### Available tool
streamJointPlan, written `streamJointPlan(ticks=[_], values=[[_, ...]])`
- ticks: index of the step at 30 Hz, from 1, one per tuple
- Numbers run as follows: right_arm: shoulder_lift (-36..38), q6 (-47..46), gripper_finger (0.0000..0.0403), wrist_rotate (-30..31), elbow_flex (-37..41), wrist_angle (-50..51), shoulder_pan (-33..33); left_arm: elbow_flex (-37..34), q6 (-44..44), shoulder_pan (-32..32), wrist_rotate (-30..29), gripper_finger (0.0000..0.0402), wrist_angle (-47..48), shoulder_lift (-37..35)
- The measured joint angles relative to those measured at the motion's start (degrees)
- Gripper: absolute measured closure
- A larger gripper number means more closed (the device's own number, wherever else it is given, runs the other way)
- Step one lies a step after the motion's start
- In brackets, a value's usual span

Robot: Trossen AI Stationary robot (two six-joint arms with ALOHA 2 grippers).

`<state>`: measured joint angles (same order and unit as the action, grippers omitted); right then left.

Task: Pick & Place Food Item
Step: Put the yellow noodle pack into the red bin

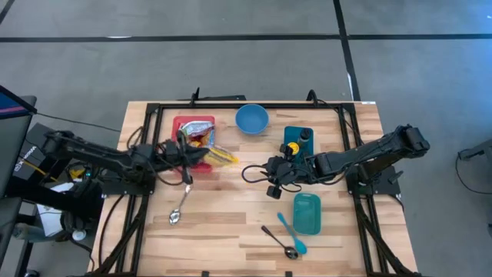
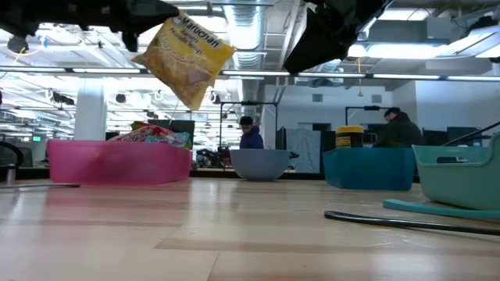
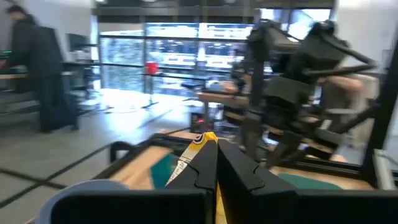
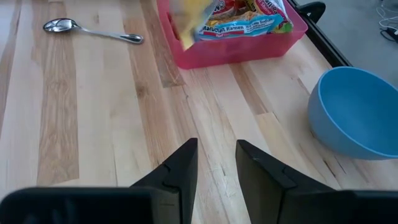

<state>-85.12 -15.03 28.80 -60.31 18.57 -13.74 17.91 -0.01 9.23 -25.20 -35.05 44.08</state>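
The left hand (image 1: 187,154) is pinched shut on a yellow ramen packet (image 2: 184,56) and holds it in the air beside the pink bin (image 2: 117,162), clear of the desk (image 1: 231,223). The packet hangs tilted from one edge, so the grip looks thin; the sensible way on is a slow, level carry toward wherever it is to go, probably one of the teal bins or the blue bowl (image 1: 251,119), with no sharp wrist turns that could swing it loose. It should come low over the target before the fingers let go, so it drops flat instead of catching on a rim.

The right hand (image 4: 214,165) hovers above the bare desk near the middle, fingers a little apart with nothing between them. It sits close to the likely path, so the left arm should keep well apart from it.

The packet reads "Maruchan". A second packet in the pink bin reads "Maruchan Ramen" (image 4: 239,25).
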Motion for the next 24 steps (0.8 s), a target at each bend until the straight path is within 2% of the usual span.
streamJointPlan(ticks=[4, 10, 19, 24], values=[[0.0, 0.0, 0.03, 0.0, 0.0, 0.0, 0.0, 0.0, 0.0, 0.0, -2.6, 0.0401, 7.1, -6.1], [0.0, 0.0, 0.03, 0.0, 0.0, 0.0, 0.0, 0.0, -0.4, 0.0, -2.9, 0.0401, 16.2, -11.4], [0.0, 0.0, 0.03, 0.0, 0.0, 0.2, 0.0, 0.0, -4.7, 0.0, -3.5, 0.0401, 26.3, -12.5], [0.0, 0.0, 0.03, 0.0, 0.0, 0.2, 0.0, 0.0, -4.9, 0.0, -5.2, 0.0401, 27.7, -12.4]])
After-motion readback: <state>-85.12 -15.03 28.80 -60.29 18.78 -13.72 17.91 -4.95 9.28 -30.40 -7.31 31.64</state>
